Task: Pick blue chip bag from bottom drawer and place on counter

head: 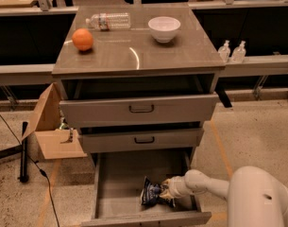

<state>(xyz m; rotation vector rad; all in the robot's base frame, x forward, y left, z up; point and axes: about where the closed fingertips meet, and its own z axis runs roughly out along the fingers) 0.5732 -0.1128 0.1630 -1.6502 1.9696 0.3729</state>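
Down in the open bottom drawer (120,183), the blue chip bag (152,194) lay crumpled near the right front corner. The robot's hand (168,190) reached in from the right and met the bag's right edge; whether it gripped the bag could not be told. Up on the tabletop (148,56) sat an orange (82,39), a water bottle (108,21) on its side and a white bowl (164,29).

An orange (82,39) sits on the surface (134,58) at its left, with a clear water bottle (108,21) lying on its side behind it and a white bowl (164,29) to the right. Two small bottles (231,51) stand on the right ledge. A cardboard box (54,136) rests on the floor. The jaws are in the bottom drawer (124,183).
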